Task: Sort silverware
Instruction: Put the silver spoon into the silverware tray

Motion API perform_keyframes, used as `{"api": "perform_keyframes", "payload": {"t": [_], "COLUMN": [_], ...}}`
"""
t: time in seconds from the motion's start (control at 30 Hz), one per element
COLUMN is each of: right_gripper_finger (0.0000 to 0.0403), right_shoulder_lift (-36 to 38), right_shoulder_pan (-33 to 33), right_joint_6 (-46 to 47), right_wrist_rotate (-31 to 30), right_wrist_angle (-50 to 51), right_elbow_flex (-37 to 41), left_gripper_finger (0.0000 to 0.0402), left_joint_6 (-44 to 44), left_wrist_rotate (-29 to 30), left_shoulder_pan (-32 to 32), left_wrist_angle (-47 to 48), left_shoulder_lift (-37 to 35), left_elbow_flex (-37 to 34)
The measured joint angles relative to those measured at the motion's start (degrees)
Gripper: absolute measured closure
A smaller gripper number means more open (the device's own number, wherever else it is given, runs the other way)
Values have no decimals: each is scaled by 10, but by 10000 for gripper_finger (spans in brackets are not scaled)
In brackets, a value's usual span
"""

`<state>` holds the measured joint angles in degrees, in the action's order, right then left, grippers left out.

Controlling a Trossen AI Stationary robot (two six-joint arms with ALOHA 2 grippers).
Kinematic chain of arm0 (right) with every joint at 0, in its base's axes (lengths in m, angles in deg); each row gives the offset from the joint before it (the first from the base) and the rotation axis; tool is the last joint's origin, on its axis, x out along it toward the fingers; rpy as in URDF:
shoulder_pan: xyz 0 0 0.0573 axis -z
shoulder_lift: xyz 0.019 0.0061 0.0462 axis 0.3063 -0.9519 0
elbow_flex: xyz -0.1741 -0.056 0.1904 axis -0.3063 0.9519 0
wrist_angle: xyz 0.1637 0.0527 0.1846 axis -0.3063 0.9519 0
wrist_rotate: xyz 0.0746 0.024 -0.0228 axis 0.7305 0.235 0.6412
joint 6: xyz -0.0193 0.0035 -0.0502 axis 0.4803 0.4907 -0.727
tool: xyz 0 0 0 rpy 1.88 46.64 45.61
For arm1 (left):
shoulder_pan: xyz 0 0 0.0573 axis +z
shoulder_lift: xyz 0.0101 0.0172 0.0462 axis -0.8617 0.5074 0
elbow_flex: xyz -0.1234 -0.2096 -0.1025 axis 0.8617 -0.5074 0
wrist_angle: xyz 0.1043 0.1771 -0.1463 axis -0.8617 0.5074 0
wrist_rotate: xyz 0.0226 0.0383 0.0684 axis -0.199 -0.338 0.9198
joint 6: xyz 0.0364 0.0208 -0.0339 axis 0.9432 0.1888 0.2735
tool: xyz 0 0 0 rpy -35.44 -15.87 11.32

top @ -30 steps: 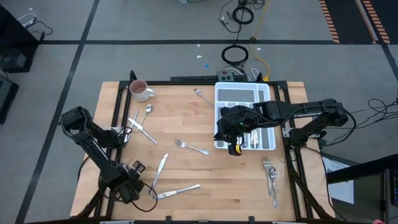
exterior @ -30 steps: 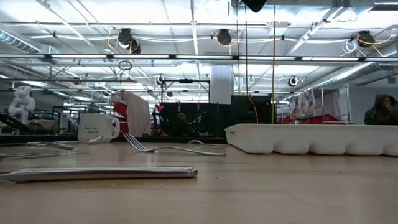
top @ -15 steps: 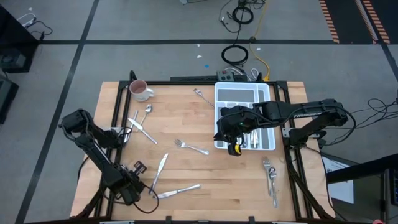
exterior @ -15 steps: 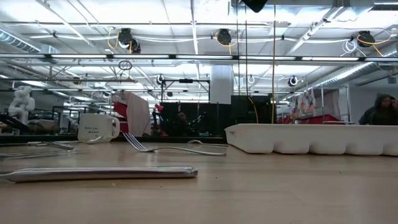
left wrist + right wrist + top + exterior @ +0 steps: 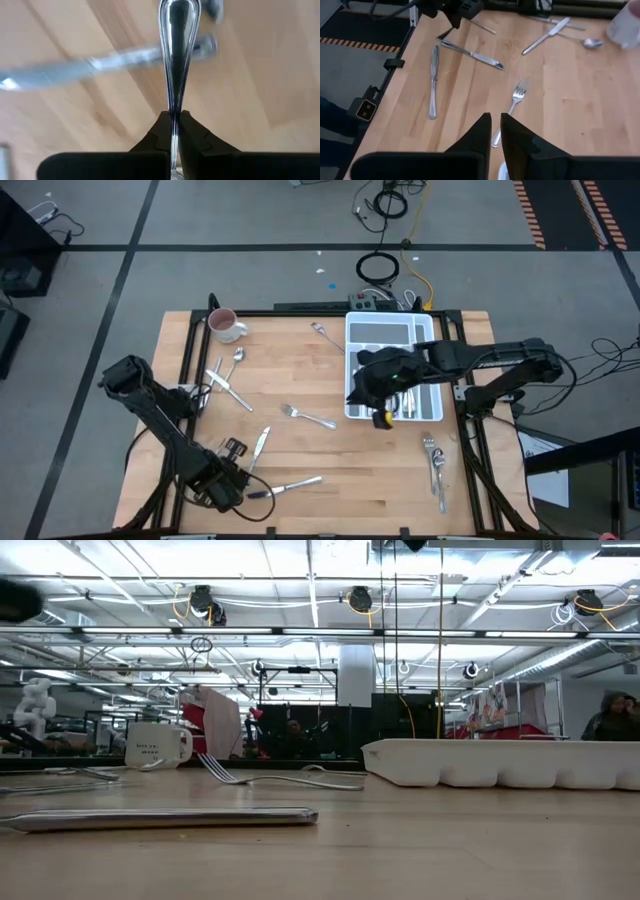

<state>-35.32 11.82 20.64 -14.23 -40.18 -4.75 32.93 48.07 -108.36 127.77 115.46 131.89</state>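
Left gripper (image 5: 175,127): I have it low at the near left corner of the table (image 5: 380,480), jaws pinched tight on the slim handle of a piece of silverware (image 5: 177,55); I can't tell whether it's a spoon or a knife.
Step in hand: pick just made, I judge; the lift is under way, carry comes next.
Near knife (image 5: 290,485): lies flat just beside my grip, so I'd keep rising to avoid dragging it.
Mid table: fork (image 5: 308,417) and another knife (image 5: 258,446) wait loose.
Right gripper (image 5: 495,125): hovers over the tray's (image 5: 385,330) near end, fingers all but together, nothing held.
Far side: two utensils (image 5: 228,375) lie crossed near the mug (image 5: 226,326).
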Motion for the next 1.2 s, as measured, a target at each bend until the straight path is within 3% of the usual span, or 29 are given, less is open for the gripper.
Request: {"api": "perform_keyframes", "payload": {"t": [0.23,0.43,0.63,0.8,0.87,1.0,1.2], "right_gripper_finger": [369,369,369,369,369,369,369], "right_shoulder_lift": [92,177,220,248,261,286,314], "right_shoulder_pan": [25,34,34,34,34,34,34], "right_joint_6": [-19,11,42,65,71,77,75], "right_wrist_rotate": [-31,-99,-121,-121,-122,-124,-122], "right_wrist_angle": [64,141,218,303,322,330,337], "right_elbow_flex": [0,0,0,0,0,0,0], "left_gripper_finger": [389,389,390,390,390,390,390], "left_joint_6": [121,318,531,789,859,958,1047], "left_wrist_rotate": [88,149,155,138,118,97,82], "left_shoulder_pan": [94,235,378,466,494,535,543], "left_wrist_angle": [16,-3,-129,-271,-319,-324,-319], "left_shoulder_lift": [-1,-1,1,4,20,87,230], "left_elbow_flex": [59,89,132,157,176,239,382]}}
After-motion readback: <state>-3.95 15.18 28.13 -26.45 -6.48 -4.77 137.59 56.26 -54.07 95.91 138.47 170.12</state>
